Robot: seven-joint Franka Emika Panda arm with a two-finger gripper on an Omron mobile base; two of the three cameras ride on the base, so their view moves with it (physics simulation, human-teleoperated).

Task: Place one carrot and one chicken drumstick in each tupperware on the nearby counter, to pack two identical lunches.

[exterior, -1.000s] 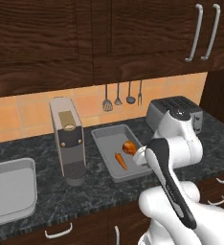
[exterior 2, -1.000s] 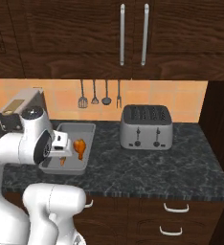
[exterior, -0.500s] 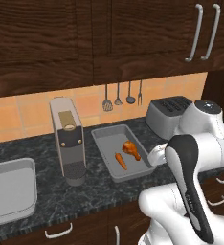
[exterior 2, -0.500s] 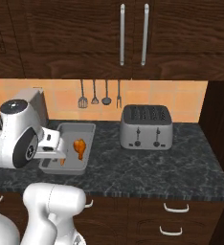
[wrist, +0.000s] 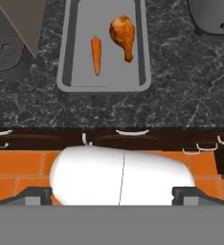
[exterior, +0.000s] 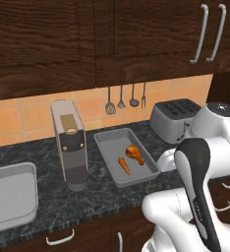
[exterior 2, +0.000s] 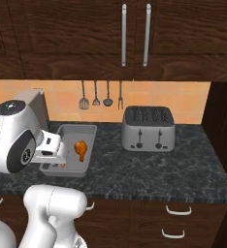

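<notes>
Counter (exterior: 87,202) of black stone with grey marbling runs along the wall over dark brown cabinets with curved silver handles (exterior 2: 177,209); more dark wood cupboards (exterior 2: 135,34) hang above, with long upright handles, and an orange tiled wall (exterior: 18,120) fills the gap between; four utensils (exterior 2: 101,94) hang on that wall. A grey tray (exterior: 107,160) sits on the counter between a coffee machine (exterior: 70,142) on its left and a toaster (exterior 2: 148,128) on its right; inside lie a carrot (exterior: 124,165) and a chicken drumstick (exterior: 134,153), side by side and apart, the carrot nearer the coffee machine; the hand view shows both (wrist: 96,54) (wrist: 123,36) lying lengthwise in the tray (wrist: 71,52). A second grey tray (exterior: 14,197) sits far left on the counter, well apart from the first. The gripper (wrist: 111,194) hangs off the near edge of the counter, above the orange floor (wrist: 18,167), with its tips set wide apart at the two sides of the hand view and nothing between them.
</notes>
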